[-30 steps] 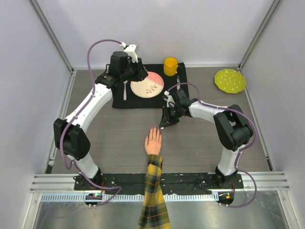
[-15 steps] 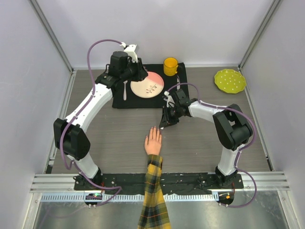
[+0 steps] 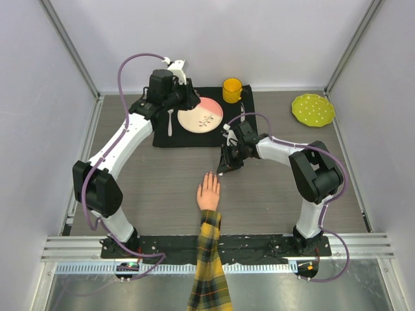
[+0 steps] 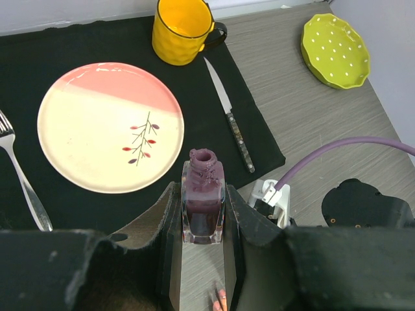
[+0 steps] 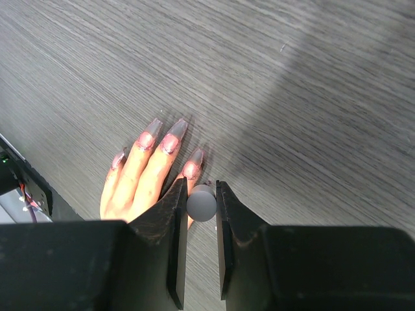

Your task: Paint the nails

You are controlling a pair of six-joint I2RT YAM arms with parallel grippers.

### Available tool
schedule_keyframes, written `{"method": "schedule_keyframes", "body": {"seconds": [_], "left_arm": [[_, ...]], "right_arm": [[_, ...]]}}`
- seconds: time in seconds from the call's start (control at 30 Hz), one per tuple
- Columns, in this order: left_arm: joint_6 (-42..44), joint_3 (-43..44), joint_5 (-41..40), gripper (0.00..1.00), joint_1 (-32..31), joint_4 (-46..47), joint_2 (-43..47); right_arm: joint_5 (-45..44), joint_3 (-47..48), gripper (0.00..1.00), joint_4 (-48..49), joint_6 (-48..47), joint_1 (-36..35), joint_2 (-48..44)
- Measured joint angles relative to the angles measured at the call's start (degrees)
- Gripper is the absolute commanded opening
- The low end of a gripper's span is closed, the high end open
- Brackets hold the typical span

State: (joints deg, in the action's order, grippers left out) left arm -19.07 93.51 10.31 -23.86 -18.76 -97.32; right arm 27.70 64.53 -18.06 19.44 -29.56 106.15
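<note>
The nails (image 5: 175,133) are long, pointed and glossy mauve-pink. They tip the pale peach mannequin hand (image 5: 139,184), which lies palm-down on the grey wood-grain table (image 5: 292,97). Just over its fingertips, the right gripper (image 5: 201,189) narrowly pinches a small grey round cap (image 5: 201,203). Well beyond the hand, the left gripper (image 4: 203,189) clamps an open purple glass polish bottle (image 4: 203,207). Since a second ago, neither arm has shifted.

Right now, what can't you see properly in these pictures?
- Any brush tip: in the right wrist view, the round grey cap in the right gripper covers what is below it.
- Fifth nail: that view shows four nails on the mannequin hand; the gripper's body hides the rest.
- Top view: the nails are too small to judge.
- Left wrist view: the left gripper, holding the polish bottle, blocks all but one fingertip.
</note>
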Motion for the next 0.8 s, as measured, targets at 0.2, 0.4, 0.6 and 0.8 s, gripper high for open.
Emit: {"method": "schedule_keyframes", "body": {"seconds": [0.2, 0.4, 0.6, 0.8], "left_arm": [[0.0, 0.0, 0.0, 0.0, 0.04, 0.02, 0.0], [-0.02, 0.0, 0.0, 0.0, 0.04, 0.02, 0.0], [-0.02, 0.0, 0.02, 0.0, 0.04, 0.02, 0.0], [-0.02, -0.02, 0.02, 0.0, 0.04, 0.02, 0.0]], "right_arm": [[-0.09, 0.02, 0.01, 0.0, 0.0, 0.0, 0.22], [-0.09, 0.02, 0.01, 0.0, 0.0, 0.0, 0.24], [-0.07, 0.0, 0.01, 0.02, 0.07, 0.0, 0.24], [-0.04, -0.76, 0.01, 0.07, 0.26, -0.09, 0.24]]}}
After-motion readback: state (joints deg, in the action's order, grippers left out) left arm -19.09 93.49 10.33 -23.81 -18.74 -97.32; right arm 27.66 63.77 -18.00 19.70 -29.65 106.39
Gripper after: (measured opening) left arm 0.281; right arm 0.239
